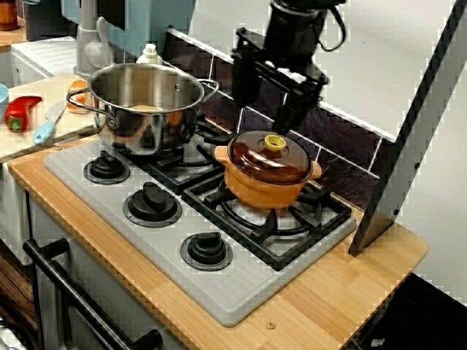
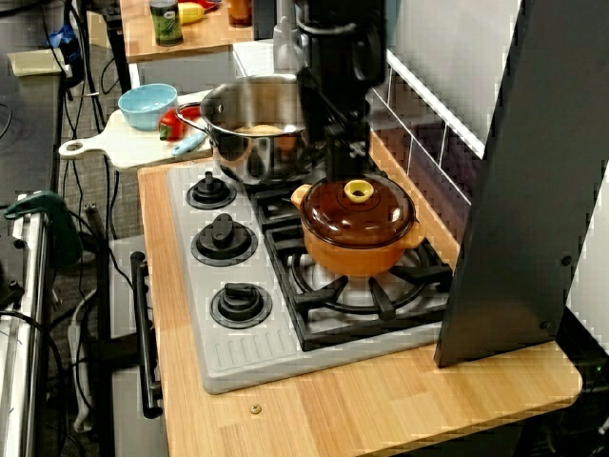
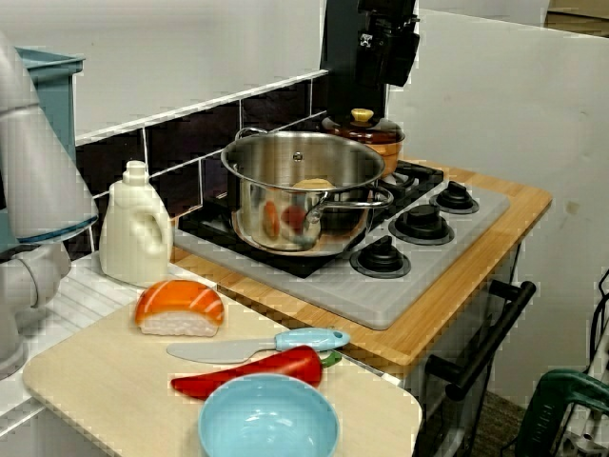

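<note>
The small orange ceramic pot (image 1: 264,195) sits on the black burner grate (image 1: 292,226) along the back edge of the wooden worktop (image 1: 343,292), toward the end where a tall grey panel (image 1: 408,138) stands. Its glossy brown lid (image 1: 252,164) is seated squarely on it, yellow knob (image 1: 274,142) on top.

In the view from the front, the black end effector (image 1: 264,115) hangs just above and behind the knob. Its 2 fingers are spread wide, grip nothing and seem clear of the lid. Judging by this, it is in place over the lid but no grasp is made.

A large steel pot (image 1: 146,109) stands on the neighbouring back burner. 3 black dials (image 1: 152,204) line the grey stove's front.
</note>
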{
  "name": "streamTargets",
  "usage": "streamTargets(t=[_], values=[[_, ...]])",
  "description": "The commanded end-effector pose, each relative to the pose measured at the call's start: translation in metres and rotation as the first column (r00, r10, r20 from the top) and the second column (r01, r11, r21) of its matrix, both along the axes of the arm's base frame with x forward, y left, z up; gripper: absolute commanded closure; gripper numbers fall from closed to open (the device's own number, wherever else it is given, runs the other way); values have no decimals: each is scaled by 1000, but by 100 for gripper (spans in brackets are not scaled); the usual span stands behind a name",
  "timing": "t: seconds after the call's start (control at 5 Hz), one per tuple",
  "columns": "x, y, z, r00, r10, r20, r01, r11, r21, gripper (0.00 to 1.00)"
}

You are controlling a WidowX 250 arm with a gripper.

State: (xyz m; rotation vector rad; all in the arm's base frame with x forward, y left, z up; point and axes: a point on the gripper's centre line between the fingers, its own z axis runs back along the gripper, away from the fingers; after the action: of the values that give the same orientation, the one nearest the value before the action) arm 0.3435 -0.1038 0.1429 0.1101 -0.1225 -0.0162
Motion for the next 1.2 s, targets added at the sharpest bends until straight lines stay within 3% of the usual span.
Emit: streamTargets(t=[0.0,0.4,1.0], values=[[23,-16,10,998,0,63,0,1000,-6,0],[30,-13,2,999,1,45,-2,1000,10,0],[24,-4,-4,1000,-13,19,13,1000,4,0]])
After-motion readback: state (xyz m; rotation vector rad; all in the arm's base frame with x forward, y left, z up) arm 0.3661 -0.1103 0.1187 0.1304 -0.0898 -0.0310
